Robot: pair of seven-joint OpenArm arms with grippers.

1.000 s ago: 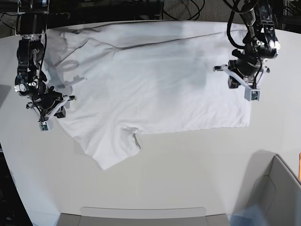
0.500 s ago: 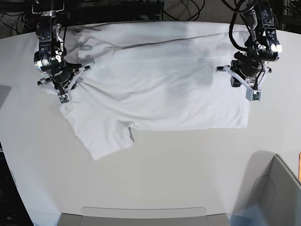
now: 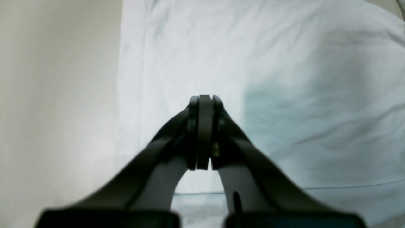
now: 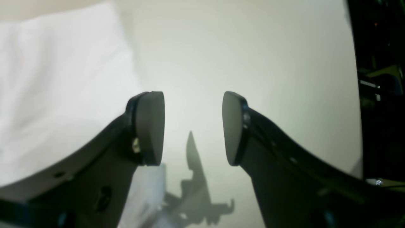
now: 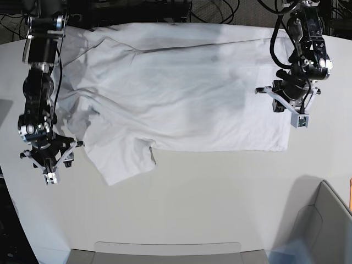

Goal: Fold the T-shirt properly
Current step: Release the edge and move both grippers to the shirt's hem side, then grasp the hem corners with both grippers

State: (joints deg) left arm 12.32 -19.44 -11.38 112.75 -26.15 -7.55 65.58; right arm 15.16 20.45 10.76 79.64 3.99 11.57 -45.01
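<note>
The white T-shirt (image 5: 181, 93) lies spread on the pale grey table (image 5: 209, 198), one sleeve pointing toward the front left. My left gripper (image 5: 300, 120) hangs over the shirt's right edge; in the left wrist view its jaws (image 3: 204, 101) are pressed shut above the fabric (image 3: 284, 79), with no cloth seen between them. My right gripper (image 5: 49, 175) is over bare table, just left of the sleeve. In the right wrist view it (image 4: 193, 126) is open and empty, with the shirt (image 4: 47, 79) to its left.
A grey bin (image 5: 324, 220) stands at the front right corner. A flat grey tray edge (image 5: 165, 250) runs along the front. Dark cables and frames (image 5: 165, 8) line the back. The table's edge (image 4: 354, 95) shows in the right wrist view.
My right gripper has left the shirt's upper left part, moved toward the front onto bare table, and now stands open. The shirt's left side settled. The left arm hardly moved.
</note>
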